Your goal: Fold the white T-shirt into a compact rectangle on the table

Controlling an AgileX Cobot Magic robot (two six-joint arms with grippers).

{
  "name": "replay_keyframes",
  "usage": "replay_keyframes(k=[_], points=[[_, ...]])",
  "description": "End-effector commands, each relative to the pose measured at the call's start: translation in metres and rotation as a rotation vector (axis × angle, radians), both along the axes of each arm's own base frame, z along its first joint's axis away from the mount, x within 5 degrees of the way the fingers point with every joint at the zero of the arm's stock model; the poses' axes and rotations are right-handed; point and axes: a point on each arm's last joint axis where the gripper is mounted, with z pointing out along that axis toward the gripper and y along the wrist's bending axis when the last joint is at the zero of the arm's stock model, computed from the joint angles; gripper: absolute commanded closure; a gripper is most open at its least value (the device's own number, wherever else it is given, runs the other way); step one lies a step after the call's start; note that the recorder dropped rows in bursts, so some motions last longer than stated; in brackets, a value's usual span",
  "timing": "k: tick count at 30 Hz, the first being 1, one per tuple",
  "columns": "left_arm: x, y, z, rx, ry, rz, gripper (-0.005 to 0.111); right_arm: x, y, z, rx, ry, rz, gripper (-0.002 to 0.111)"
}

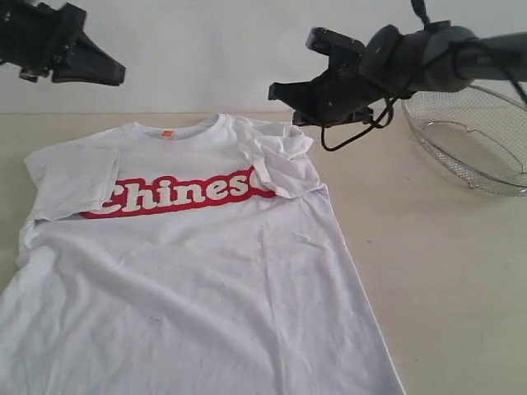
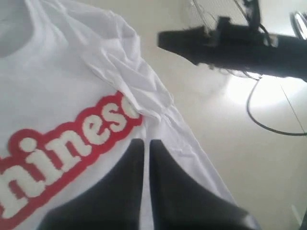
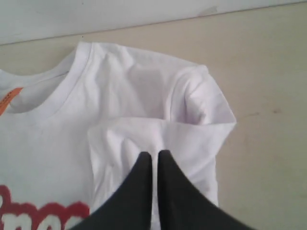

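White T-shirt (image 1: 206, 271) flat on table (image 1: 445, 271); folded-in sleeve (image 1: 280, 164) under closed rt tool (image 3: 154, 153)

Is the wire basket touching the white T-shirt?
Apart. The exterior view shows a strip of bare table between the basket and the T-shirt.

The white T-shirt (image 1: 206, 280) is plain white except for a red band (image 1: 181, 197) across its chest that carries white block letters, and a small orange tag (image 1: 167, 132) shows at its neckline. Around the shirt the table (image 1: 436, 271) is pale beige with faint wood grain. Beyond the shirt's right edge in the exterior view, a wire-mesh basket (image 1: 473, 140) is silver with a fine grid pattern, while above the shirt the left gripper (image 2: 143, 142) and right gripper (image 3: 153, 154) are matt black against a pale grey-white wall (image 1: 206, 49).
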Motion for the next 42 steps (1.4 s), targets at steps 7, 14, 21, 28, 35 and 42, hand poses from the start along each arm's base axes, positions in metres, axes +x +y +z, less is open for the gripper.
replay_keyframes(k=[7, 14, 21, 28, 35, 42], points=[[-0.055, 0.054, 0.019, 0.002, -0.002, 0.212, 0.102, -0.100, -0.017, 0.051, -0.035, 0.068, 0.064, 0.108], [-0.105, 0.046, 0.013, -0.034, 0.085, 0.236, 0.102, -0.165, -0.020, 0.082, -0.043, 0.142, 0.209, 0.108], [-0.181, 0.024, 0.008, -0.030, 0.053, 0.285, 0.102, -0.220, -0.026, 0.083, -0.080, 0.200, 0.322, 0.108], [-0.250, 0.003, -0.011, -0.027, 0.040, 0.318, 0.102, -0.277, -0.033, 0.056, -0.043, 0.304, 0.317, 0.108], [-0.283, 0.000, -0.050, 0.034, 0.157, 0.409, 0.102, -0.308, -0.032, 0.041, 0.059, 0.411, 0.300, 0.108], [-0.287, 0.002, -0.054, 0.054, 0.215, 0.439, 0.102, -0.312, -0.031, 0.041, 0.063, 0.421, 0.328, 0.108]])
